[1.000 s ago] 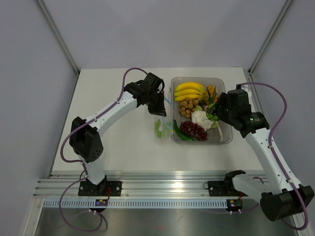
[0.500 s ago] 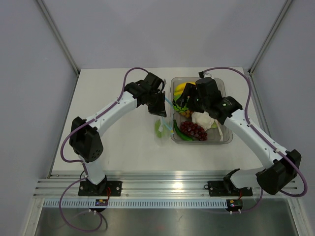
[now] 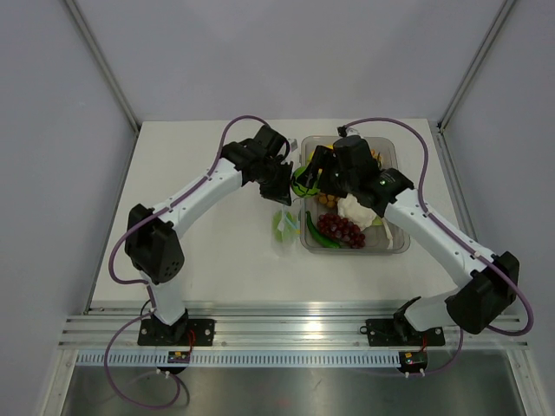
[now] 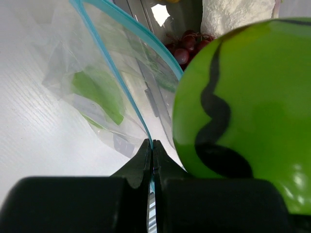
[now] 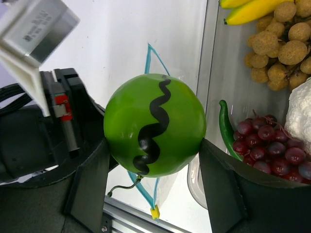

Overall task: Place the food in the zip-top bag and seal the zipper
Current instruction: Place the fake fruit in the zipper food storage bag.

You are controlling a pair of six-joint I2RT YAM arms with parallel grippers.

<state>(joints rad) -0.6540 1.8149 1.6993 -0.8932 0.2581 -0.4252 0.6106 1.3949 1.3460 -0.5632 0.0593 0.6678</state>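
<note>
My right gripper (image 5: 153,160) is gripping a bright green round piece (image 5: 154,124) with a black wavy stripe, held above the open mouth of the zip-top bag (image 4: 104,92). The piece fills the right of the left wrist view (image 4: 248,111) and shows in the top view (image 3: 303,179). My left gripper (image 4: 152,150) is shut on the light-blue zipper (image 4: 127,92), holding one lip of the clear bag up. The bag (image 3: 283,225) hangs to the table left of the tub and holds a green piece (image 4: 97,94). The zipper's yellow slider (image 5: 154,212) shows below the round piece.
A rigid clear tub (image 3: 397,244) right of the bag holds bananas (image 5: 252,8), brown lumpy balls (image 5: 279,46), red grapes (image 5: 269,141), a green chilli (image 5: 226,128) and a white cauliflower (image 3: 354,210). The two grippers are close together above the bag.
My right arm has lifted the green round piece out of the tub and carried it left to above the bag's mouth. My left gripper has kept its hold on the zipper.
</note>
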